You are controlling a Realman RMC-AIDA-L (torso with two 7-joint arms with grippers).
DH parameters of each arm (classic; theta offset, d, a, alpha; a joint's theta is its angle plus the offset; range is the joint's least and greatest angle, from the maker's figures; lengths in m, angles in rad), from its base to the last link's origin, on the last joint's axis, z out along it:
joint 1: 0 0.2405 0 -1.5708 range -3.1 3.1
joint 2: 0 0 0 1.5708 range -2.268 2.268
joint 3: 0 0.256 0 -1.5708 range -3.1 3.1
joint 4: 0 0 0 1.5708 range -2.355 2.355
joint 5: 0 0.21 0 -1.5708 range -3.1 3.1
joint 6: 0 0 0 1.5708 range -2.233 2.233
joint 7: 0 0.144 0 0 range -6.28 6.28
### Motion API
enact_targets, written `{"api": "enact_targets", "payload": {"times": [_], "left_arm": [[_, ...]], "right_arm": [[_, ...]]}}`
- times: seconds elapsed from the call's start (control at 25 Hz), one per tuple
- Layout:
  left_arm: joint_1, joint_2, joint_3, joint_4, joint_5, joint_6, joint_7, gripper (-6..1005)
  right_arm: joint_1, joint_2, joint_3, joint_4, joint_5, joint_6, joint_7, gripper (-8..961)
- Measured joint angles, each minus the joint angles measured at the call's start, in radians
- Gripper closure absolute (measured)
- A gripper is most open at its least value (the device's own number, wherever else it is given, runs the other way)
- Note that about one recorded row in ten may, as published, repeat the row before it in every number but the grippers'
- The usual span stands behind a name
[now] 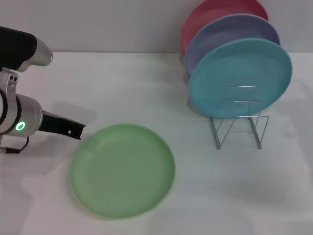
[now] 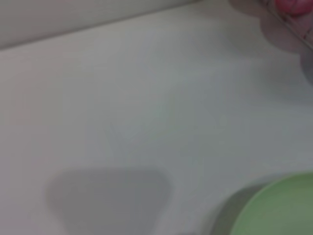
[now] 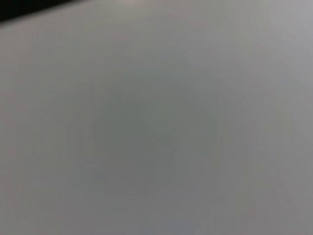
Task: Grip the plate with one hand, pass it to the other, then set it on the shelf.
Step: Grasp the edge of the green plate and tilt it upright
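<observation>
The light green plate (image 1: 123,170) lies flat on the white table, near the front and left of centre. Its edge also shows in the left wrist view (image 2: 279,208). My left gripper (image 1: 76,131), black fingers on a silver arm with a green ring light, hovers just left of the plate's far-left rim, apart from it and holding nothing. The silver wire shelf (image 1: 238,123) stands at the right. My right gripper is out of view; its wrist view shows only bare surface.
A turquoise plate (image 1: 240,77), a lavender plate (image 1: 230,34) and a pink plate (image 1: 215,12) stand upright in the shelf's rear slots. The white table (image 1: 146,88) stretches between my left arm and the shelf.
</observation>
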Motion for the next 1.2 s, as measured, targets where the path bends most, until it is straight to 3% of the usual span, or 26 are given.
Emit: {"api": "enact_targets", "payload": {"times": [0.2,0.56,0.76,1.0,1.2], "left_arm": [[0.009,-0.001,0.006,-0.028,0.001,0.004,0.004,1001],[0.037,-0.001,0.001,-0.127,-0.037,-0.124,0.005,995],[0.019,-0.002,0.010,-0.061,0.004,-0.101,-0.042,990],[-0.029,-0.004,0.019,0.036,0.067,-0.091,-0.084,820],[-0.037,-0.003,0.022,0.056,0.060,-0.102,-0.090,595]], "right_arm": [[0.055,-0.005,0.011,0.001,-0.052,0.006,0.001,137],[0.047,-0.001,0.045,-0.010,-0.049,0.049,0.002,137],[0.037,-0.001,0.052,-0.021,-0.048,0.057,0.002,136],[0.032,-0.001,0.053,-0.028,-0.048,0.057,0.003,136],[0.032,-0.001,0.053,-0.035,-0.048,0.060,0.003,136]]}}
